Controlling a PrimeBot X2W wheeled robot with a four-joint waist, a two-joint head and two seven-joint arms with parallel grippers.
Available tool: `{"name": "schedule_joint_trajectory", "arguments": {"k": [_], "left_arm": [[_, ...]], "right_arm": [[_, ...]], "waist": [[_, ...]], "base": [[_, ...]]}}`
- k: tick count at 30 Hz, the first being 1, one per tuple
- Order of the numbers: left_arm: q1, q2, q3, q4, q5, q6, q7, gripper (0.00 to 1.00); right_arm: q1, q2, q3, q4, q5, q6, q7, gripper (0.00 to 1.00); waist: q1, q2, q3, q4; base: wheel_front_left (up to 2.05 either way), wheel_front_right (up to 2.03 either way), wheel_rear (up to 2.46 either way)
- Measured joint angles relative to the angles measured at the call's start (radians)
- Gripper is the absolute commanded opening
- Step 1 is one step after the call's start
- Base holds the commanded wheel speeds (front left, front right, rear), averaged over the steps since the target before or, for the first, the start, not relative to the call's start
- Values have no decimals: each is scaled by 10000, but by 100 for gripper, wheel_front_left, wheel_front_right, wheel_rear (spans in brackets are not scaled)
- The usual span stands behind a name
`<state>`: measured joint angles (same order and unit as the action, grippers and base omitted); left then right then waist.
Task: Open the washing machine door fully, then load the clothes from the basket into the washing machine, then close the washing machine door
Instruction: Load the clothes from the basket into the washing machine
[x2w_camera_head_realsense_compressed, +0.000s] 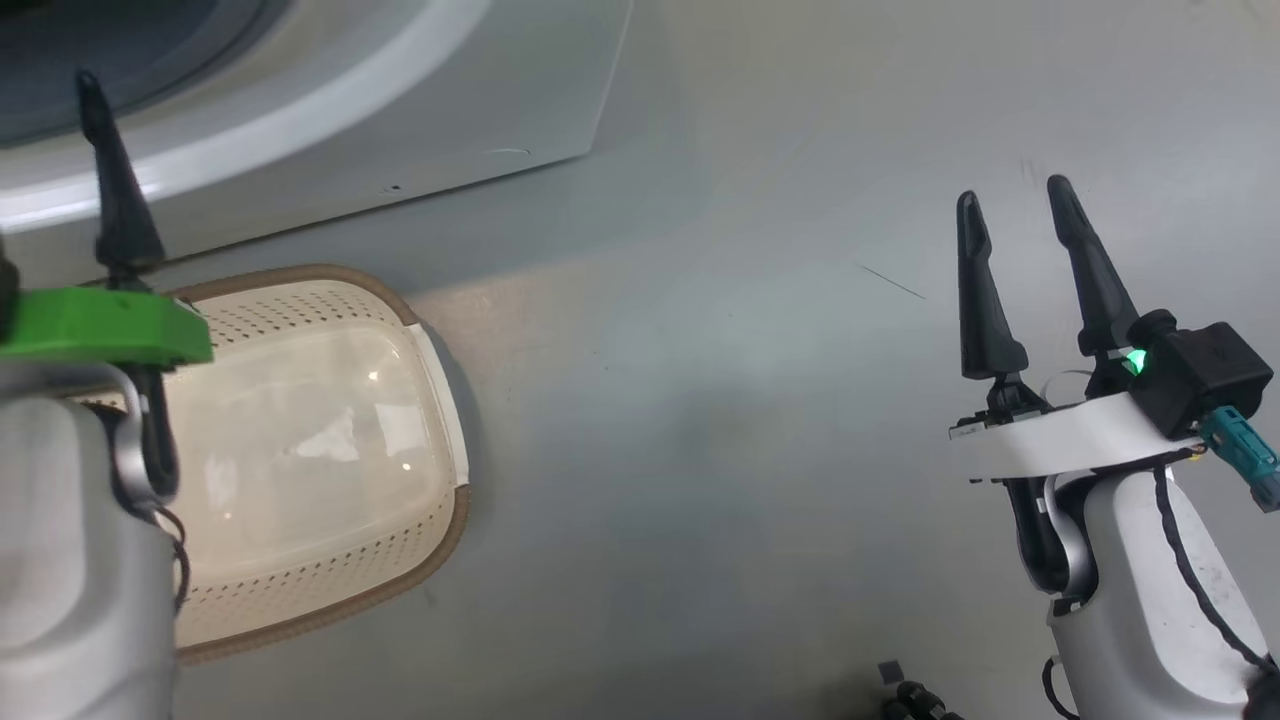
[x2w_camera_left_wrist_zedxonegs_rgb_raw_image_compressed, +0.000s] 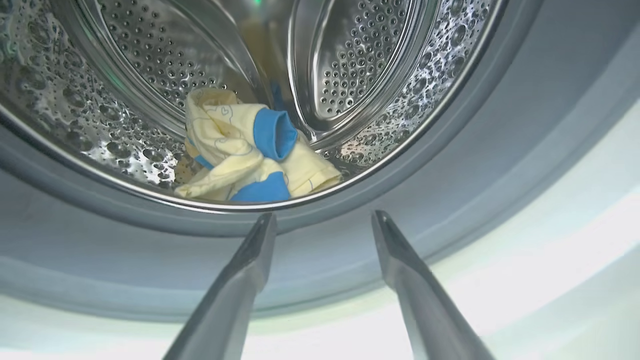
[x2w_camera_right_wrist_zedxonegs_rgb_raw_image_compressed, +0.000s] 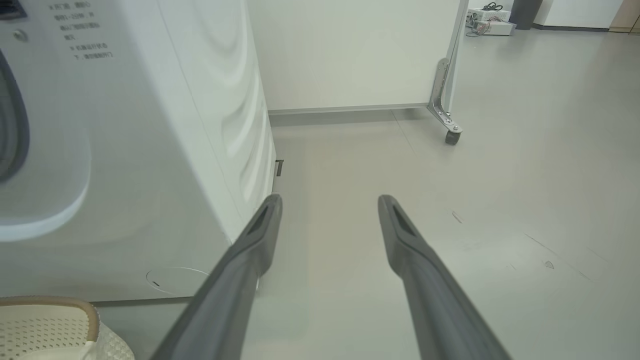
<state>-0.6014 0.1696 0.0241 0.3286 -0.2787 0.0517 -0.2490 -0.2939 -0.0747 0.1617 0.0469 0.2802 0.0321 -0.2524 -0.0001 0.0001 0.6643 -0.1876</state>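
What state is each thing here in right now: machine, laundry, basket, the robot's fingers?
washing machine: drum opening uncovered.
clothes: crumpled heap at the drum's bottom.
basket: no clothes visible inside.
left fingers: spread apart, holding nothing.
right fingers: spread apart, holding nothing.

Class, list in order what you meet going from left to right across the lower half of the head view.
left tool → basket → floor → right tool
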Motion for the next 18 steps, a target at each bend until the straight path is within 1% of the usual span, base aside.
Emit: {"name": "schedule_joint_trajectory", "arguments": {"k": [3, 8, 14, 18], "left_arm": [[709, -389, -169, -180, 71, 148, -21, 100], [1581, -855, -305, -483, 77, 182, -33, 100], [2630, -1185, -420, -811, 77, 224, -33, 100], [3294, -1183, -466, -1047, 77, 234, -33, 100]], "right_arm": [[252, -84, -50, 98, -104, -2, 2, 100], [634, -272, -138, 280, -276, 2, 2, 100], [1077, -309, -221, 414, -322, 2, 2, 100], [1483, -355, -244, 529, -362, 0, 2, 100]], "waist": [[0, 0, -301, 254], [0, 0, -885, 666], [0, 0, -1692, 1117], [0, 0, -2249, 1393]], "base": [[0, 0, 0], [0, 0, 0], [0, 0, 0], [0, 0, 0]]}}
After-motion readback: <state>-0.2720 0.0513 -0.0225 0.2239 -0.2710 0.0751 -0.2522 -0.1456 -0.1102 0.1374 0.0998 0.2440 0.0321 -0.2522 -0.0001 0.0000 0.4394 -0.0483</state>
